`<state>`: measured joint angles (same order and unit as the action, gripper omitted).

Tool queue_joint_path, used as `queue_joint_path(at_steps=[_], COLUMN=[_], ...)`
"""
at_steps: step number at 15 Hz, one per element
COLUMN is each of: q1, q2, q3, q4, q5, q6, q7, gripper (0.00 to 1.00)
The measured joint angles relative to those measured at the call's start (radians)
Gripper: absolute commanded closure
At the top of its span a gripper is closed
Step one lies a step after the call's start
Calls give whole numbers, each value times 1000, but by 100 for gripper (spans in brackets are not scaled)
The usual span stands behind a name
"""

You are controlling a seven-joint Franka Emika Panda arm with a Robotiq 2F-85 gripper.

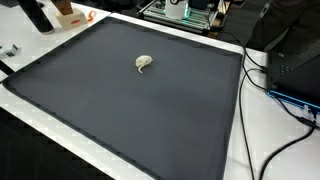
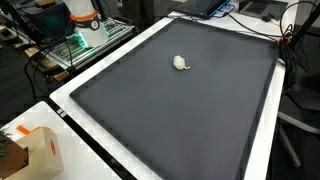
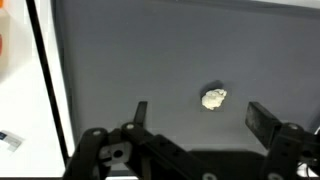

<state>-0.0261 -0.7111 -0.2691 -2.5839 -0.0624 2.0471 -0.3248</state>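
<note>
Gripper hangs empty, fingers spread wide. We note the white lump at one o'clock of its centre, midway on the dark mat. Risk, in our judgement: one finger clipping it first sends it skidding.

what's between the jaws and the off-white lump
Nothing visible: in the wrist view only bare dark grey mat separates the small off-white crumpled lump from the open jaws.

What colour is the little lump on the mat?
The lump is creamy white, clearest in the wrist view.
</note>
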Motion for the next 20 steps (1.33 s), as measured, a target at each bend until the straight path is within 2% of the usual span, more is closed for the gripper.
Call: queue_joint_path(at_steps=[3, 6, 10, 16, 20], q1=[49, 68, 69, 7, -59], q2=[175, 359, 559, 769, 858], q3=[-4, -4, -1, 43, 78], q4=[46, 120, 231, 357, 405], q5=[81, 191, 379, 667, 777], q6=[98, 175, 193, 180, 128], q7=[-23, -53, -97, -120, -117], gripper=[0, 0, 0, 0, 0])
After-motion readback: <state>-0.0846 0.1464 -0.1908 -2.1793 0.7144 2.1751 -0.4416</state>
